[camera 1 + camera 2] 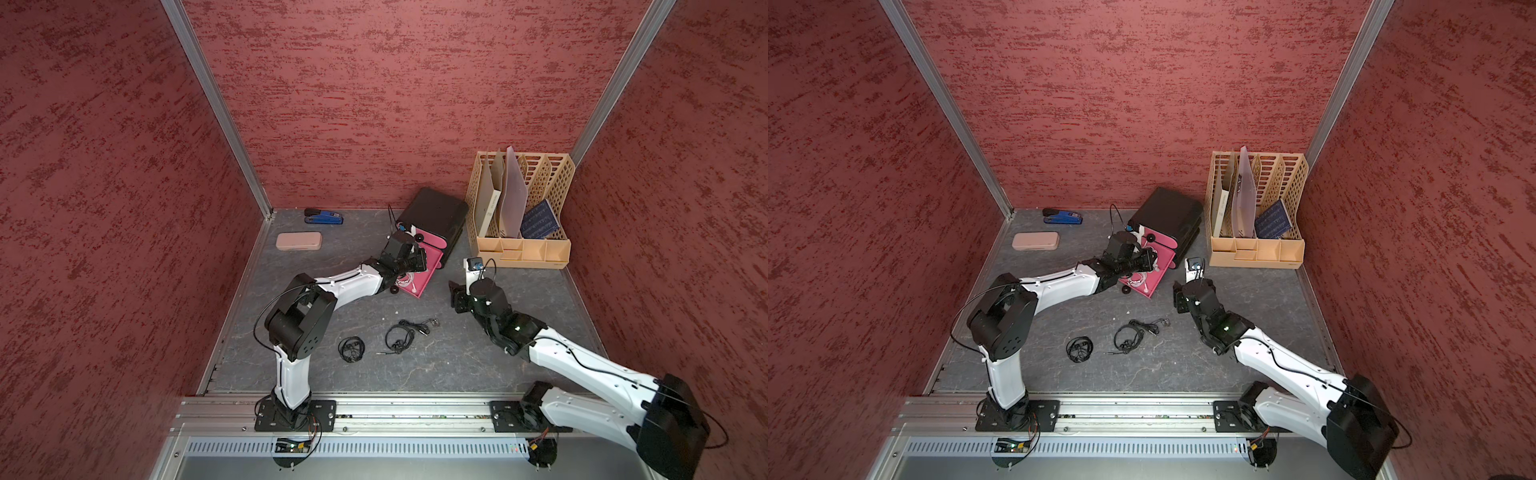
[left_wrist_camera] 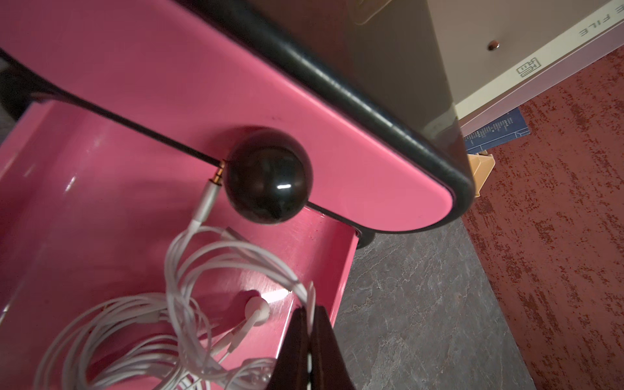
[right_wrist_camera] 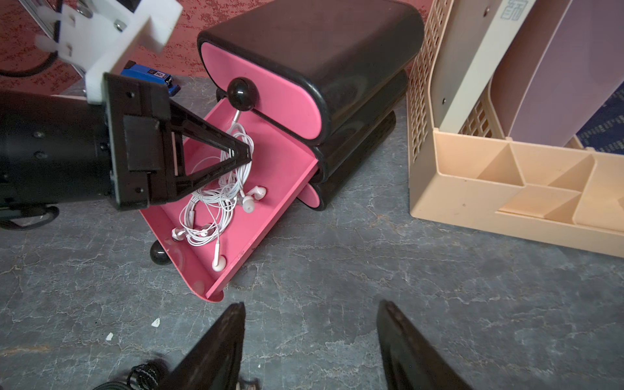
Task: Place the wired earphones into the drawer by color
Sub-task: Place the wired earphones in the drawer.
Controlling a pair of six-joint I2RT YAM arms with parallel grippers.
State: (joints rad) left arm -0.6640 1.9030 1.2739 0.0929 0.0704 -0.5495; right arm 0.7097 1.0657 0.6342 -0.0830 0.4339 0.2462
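The black drawer unit (image 3: 320, 44) has its middle pink drawer (image 3: 270, 206) pulled out, and a tangle of white wired earphones (image 3: 219, 202) lies in it. My left gripper (image 2: 309, 309) hangs over this drawer, shut on a strand of the white earphones (image 2: 202, 270); the rest of the cable droops onto the drawer floor. Two black wired earphones (image 1: 351, 348) (image 1: 405, 334) lie on the grey table in front of the drawer in both top views. My right gripper (image 3: 310, 304) hovers open and empty above bare table, just in front of the drawer's corner.
A beige file organizer (image 1: 523, 249) with folders stands right of the drawer unit. A pink case (image 1: 299, 241) and a blue stapler (image 1: 323, 217) lie at the back left. The top drawer's black knob (image 2: 268, 175) is close above the held cable.
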